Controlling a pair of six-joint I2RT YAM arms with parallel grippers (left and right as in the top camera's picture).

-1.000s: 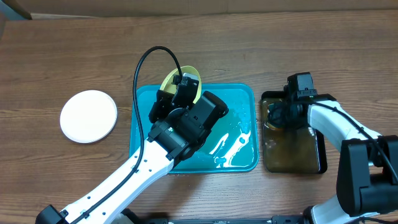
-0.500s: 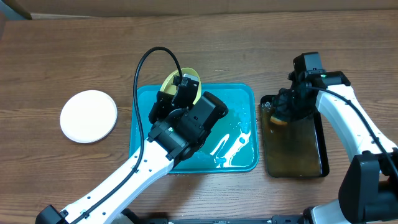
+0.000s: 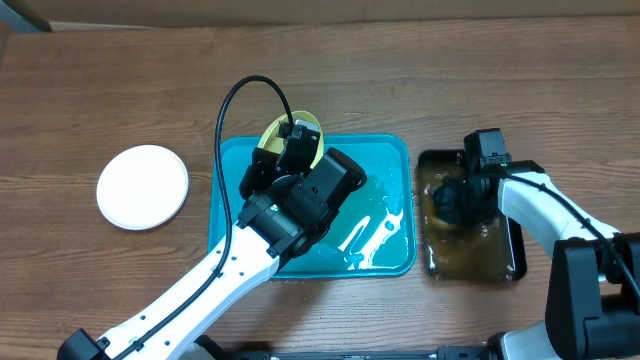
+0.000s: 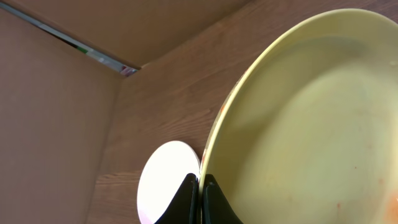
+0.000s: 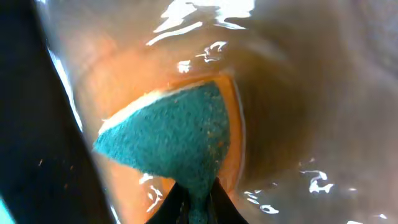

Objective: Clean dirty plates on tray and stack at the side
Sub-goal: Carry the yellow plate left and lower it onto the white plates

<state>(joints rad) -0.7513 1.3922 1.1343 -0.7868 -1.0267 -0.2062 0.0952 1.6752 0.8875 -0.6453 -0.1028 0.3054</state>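
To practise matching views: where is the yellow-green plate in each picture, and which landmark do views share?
Overhead: yellow-green plate tilted at the far edge of the blue tray.
Left wrist: fills the right half, rim in the left gripper.
Right wrist: not in it; a sponge instead.
Shared landmark: white plate, left in overhead, bottom in left wrist.

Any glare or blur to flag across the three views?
Overhead: sharp, white glare streaks on the wet tray. Right wrist: bright specular patches on the brown water, sponge in focus. Left wrist: yellow-green plate very close, slightly soft, evenly lit, no glare.
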